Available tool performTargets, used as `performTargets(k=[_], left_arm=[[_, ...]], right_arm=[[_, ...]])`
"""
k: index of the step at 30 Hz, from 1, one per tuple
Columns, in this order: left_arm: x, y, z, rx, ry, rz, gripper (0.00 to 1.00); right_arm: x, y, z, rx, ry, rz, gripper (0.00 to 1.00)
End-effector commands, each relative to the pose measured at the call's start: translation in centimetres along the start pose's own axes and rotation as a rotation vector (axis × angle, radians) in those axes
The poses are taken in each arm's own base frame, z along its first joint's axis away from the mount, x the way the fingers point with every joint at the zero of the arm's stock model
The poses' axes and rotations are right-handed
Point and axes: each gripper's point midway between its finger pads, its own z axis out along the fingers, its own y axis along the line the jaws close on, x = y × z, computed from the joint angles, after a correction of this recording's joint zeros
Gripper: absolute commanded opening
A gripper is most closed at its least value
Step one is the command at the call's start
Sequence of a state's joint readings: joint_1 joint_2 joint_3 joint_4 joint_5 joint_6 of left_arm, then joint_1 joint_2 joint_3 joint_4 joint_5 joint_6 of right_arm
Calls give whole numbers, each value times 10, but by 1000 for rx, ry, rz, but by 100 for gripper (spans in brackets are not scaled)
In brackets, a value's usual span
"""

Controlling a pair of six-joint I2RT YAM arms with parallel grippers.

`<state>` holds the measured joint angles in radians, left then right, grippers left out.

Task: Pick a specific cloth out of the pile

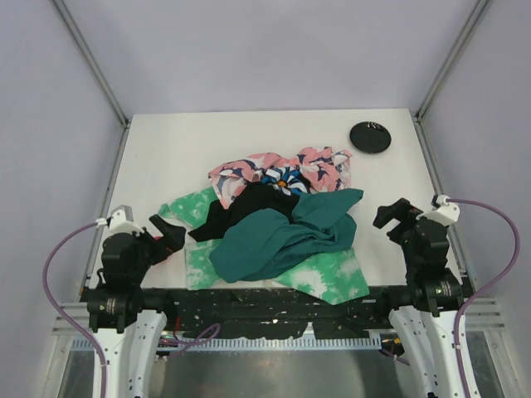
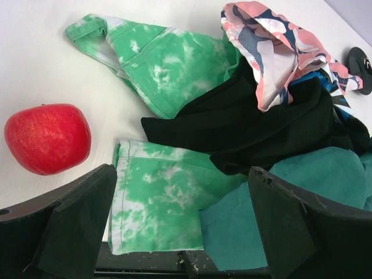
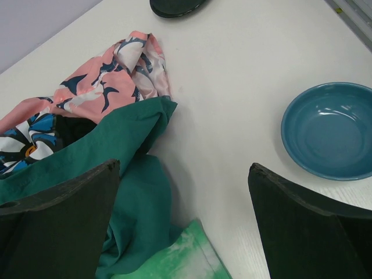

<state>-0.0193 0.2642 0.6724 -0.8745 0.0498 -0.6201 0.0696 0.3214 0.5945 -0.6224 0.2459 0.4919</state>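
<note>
– Cloth (image 1: 241,207): where is it?
– In the middle of the pile (image 1: 274,232), seen as black fabric. From the top view, a tongue of it runs out toward 8 o'clock over the tie-dye (image 1: 195,211). I cannot tell which black piece it is.
– What covers it?
– The floral (image 1: 319,166) drapes over its edge at 12 o'clock, and the teal cloth (image 1: 282,236) lies across it from 5 o'clock. The left wrist view shows the same: black cloth (image 2: 250,128) between the floral (image 2: 273,52) above and the teal cloth (image 2: 325,174) below, with tie-dye (image 2: 168,64) under it.
– And the hands?
– The left gripper (image 1: 170,236) sits at 8 o'clock of the pile, jaws spread wide, gripping nothing. From its own camera the left gripper (image 2: 181,174) hangs over the tie-dye's near edge, and I cannot tell whether it touches. The right gripper (image 1: 392,217) is at 3 o'clock, also released and wide, apart from the pile. In its view the right gripper (image 3: 183,168) frames bare table (image 3: 232,87) and the teal cloth's (image 3: 139,209) edge.
– Any containers?
– One blue bowl (image 3: 328,131) at 3 o'clock in the right wrist view, its glazed inside showing.
– Anything else around?
– A red apple (image 2: 47,138) on the table at 9 o'clock in the left wrist view, just beside the left finger and near the tie-dye. A black disc (image 1: 370,137) lies at 1 o'clock of the pile, well apart.
</note>
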Motion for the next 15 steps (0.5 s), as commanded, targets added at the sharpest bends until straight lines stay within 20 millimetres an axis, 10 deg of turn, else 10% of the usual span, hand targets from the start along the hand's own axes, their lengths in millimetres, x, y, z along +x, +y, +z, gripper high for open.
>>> performTargets(k=[1, 9, 15], left_arm=[[-1, -3, -1, 22, -8, 10, 100], [-5, -12, -1, 71, -17, 33, 100], [-11, -70, 1, 343, 44, 93, 99]], right_arm=[[-5, 12, 1, -56, -9, -5, 95], [3, 19, 4, -117, -7, -12, 95], [2, 20, 4, -123, -10, -7, 95]])
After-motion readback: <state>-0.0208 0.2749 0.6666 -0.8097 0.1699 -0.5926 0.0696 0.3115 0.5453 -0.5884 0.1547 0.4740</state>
